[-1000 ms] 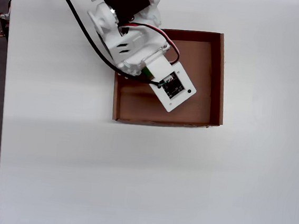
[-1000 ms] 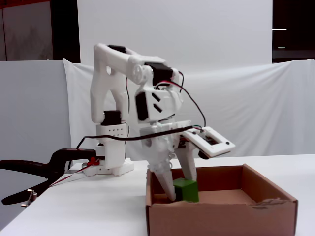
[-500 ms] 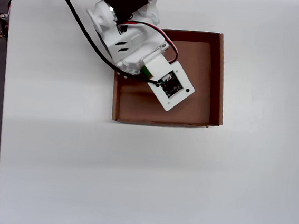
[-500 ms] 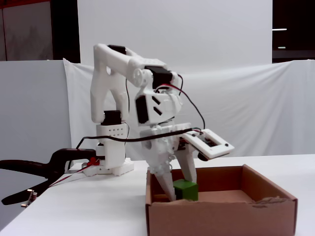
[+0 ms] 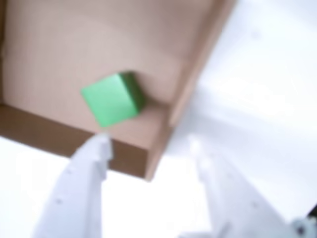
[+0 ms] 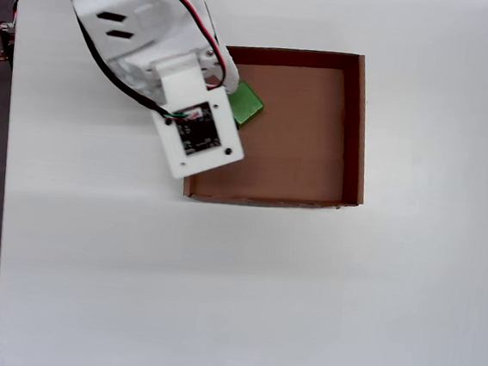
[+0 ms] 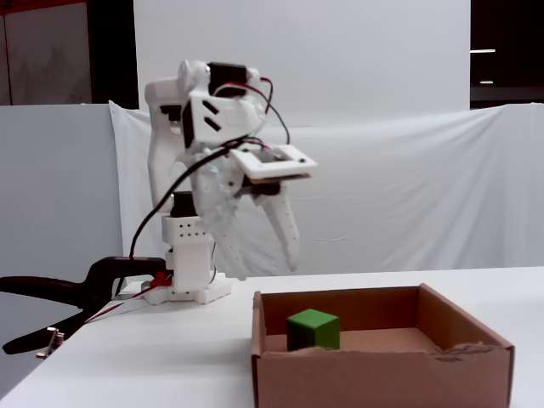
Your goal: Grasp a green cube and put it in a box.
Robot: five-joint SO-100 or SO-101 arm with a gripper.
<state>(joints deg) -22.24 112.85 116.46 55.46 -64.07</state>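
Your box holds the green cube on its floor, toward 10 o'clock in the overhead view. Gripper hangs above, fingers spread, seemingly empty. Task looks done; only retreat left.

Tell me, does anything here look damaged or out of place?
Only a little: the box has a ragged, torn top edge on its near wall in the fixed view. The green cube sits flat inside, and the open pincer hangs above, empty.
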